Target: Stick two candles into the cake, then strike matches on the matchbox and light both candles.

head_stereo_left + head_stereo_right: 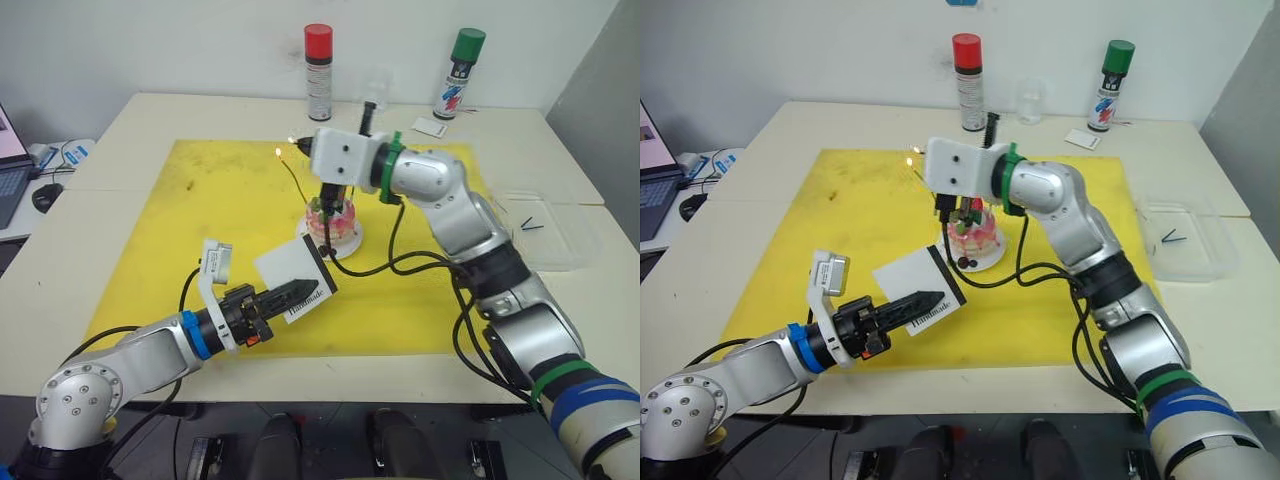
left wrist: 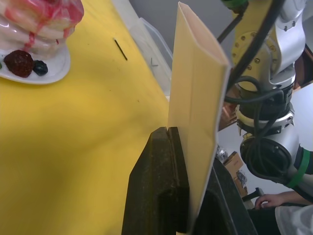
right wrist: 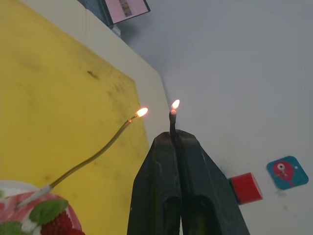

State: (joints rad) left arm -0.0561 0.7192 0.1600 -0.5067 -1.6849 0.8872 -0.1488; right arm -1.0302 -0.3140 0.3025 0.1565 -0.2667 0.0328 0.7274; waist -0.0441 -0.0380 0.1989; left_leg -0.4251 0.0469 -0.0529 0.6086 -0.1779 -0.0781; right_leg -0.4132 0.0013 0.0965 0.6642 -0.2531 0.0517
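Note:
The pink cake [image 1: 335, 222] sits on its white plate at the middle of the yellow mat [image 1: 180, 250]. One thin green candle [image 3: 93, 156] rises from the cake and curves away, with a small flame burning at its tip [image 1: 278, 152]. My right gripper [image 3: 172, 137] hovers over the cake, shut on a short dark match [image 3: 172, 122] that is alight right beside the candle flame. Nearer the front, my left gripper [image 1: 305, 289] is shut on the white matchbox [image 1: 290, 270] and holds it on edge above the mat.
A red-capped spray can [image 1: 318, 72], a green-capped can [image 1: 459, 74], a clear cup [image 1: 375, 88] and a small white card [image 1: 430, 126] stand at the back. A clear tray [image 1: 560, 245] with matches [image 1: 530, 225] lies at the right. A loose match [image 2: 120, 49] lies on the mat.

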